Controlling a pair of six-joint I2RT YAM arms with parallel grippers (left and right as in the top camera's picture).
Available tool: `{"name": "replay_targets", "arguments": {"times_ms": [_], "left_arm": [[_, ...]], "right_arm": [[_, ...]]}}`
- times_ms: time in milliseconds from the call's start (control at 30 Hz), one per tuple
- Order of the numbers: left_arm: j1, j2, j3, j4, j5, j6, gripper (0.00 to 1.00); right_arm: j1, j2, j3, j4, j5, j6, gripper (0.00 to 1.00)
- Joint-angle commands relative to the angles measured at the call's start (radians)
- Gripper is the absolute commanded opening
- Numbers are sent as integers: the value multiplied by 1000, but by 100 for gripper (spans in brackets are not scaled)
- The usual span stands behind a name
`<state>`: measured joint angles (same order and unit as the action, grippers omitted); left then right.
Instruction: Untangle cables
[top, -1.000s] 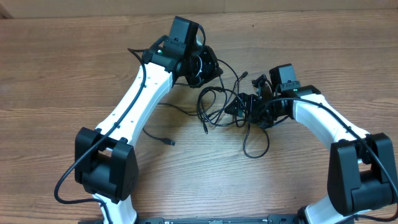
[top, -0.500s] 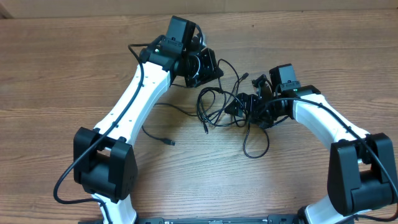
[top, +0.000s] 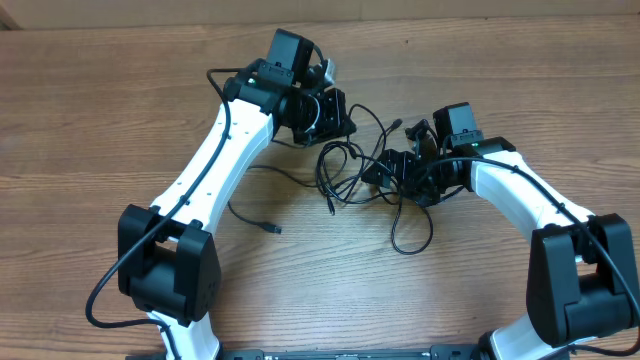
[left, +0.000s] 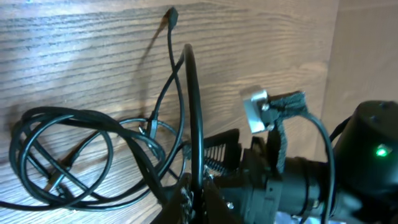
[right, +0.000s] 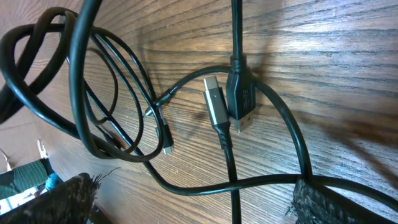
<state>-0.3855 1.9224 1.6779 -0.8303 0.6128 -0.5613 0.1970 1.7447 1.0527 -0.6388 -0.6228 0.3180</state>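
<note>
Covering the whole view, wood worktop (top: 100, 120) with left arm (top: 215, 165) and right arm (top: 520, 190) reaching in from the near edge toward its middle. Black cables (right: 79, 81) lie tangled in loose loops at mid-worktop between the arms, one strand trailing off toward the near-left. Left fingers (top: 332, 112) clenched on a cable strand, right fingers (right: 314, 202) released wide over the tangle, silver-tipped plug (right: 214, 102) and black plug (right: 239, 99) side by side, touching.
</note>
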Motion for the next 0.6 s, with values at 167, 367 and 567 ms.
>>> {"name": "replay_targets", "arguments": {"times_ms": [167,367,567], "left_arm": [[8,-16,18,-16,-7,68,4],[40,-16,18,-19,-23,68,4],[167,-16,18,-56,-42,29,4]], "right_arm": [[4,-10,-5,3,-33,82,100],[-7,-12,1,-3,-50,74,98],[-85,-43,53,-74,-97,-14,47]]}}
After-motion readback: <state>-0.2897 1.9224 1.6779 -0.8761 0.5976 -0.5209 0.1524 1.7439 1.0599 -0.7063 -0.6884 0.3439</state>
